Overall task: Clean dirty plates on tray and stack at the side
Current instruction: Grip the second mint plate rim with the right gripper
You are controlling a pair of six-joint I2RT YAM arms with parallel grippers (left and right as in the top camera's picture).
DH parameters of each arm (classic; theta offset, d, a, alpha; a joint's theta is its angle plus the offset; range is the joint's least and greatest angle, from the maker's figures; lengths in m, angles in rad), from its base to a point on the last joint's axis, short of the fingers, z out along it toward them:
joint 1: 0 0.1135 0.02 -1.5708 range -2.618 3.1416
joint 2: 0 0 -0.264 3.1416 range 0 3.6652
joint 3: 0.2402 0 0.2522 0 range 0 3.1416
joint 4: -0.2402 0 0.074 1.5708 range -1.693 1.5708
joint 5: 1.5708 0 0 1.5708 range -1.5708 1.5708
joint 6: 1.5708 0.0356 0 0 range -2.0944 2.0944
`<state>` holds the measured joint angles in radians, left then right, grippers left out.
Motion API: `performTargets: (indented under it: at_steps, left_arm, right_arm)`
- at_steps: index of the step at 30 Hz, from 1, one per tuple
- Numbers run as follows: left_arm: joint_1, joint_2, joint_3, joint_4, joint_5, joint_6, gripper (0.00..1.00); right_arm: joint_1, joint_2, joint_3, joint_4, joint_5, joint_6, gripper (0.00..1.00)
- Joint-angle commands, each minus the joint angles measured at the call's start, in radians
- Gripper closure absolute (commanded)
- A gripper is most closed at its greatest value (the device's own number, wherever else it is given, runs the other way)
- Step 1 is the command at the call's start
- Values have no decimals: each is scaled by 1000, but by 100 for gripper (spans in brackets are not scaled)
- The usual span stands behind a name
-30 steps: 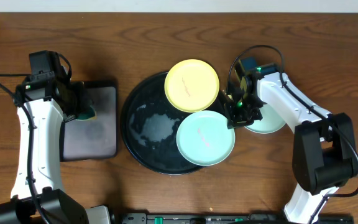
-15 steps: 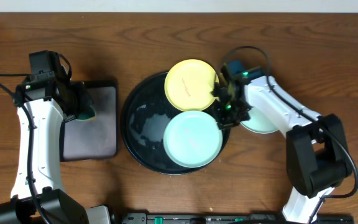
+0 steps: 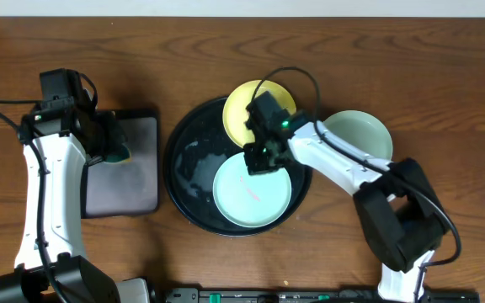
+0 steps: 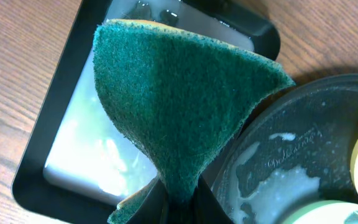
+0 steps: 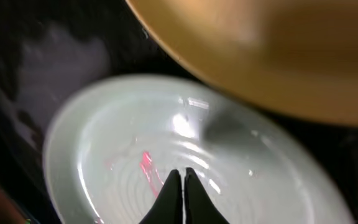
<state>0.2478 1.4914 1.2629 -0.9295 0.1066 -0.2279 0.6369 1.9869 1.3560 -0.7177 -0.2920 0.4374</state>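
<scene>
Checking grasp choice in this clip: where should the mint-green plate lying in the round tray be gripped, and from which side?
Probably its raised rim, pinched over the lip: the mint-green plate lies flat and looks too wide to span. Come from its right side, since the yellow plate crowds its top edge.

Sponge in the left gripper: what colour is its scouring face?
The sponge is dark green, clearest in left wrist view.

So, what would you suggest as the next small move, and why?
Probably carry the sponge in the left gripper to the mint plate on the tray: that plate shows a red smear, and the right gripper, tips shut, is moving over it.
</scene>
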Motion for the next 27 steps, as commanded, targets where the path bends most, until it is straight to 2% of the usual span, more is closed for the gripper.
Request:
performTargets:
  at_steps: [1,5,8,13,27]
  left_arm:
    - [2,5,2,-3,12,14,92]
    - [2,5,2,3,12,14,92]
    - [2,5,2,3,12,14,92]
    - [2,5,2,2,12,14,92]
    - [2,5,1,3,12,14,92]
  right_arm:
    - [-23,-22,58,-55,-5,-23,93]
    - [-62,-55,153,-215,24,-93,78]
    - [-88,-52,147,-260,59,-142,71]
    - [-123,-25,79,-300,66,-232,72]
    - [-105,47,37,-254,84,-252,74]
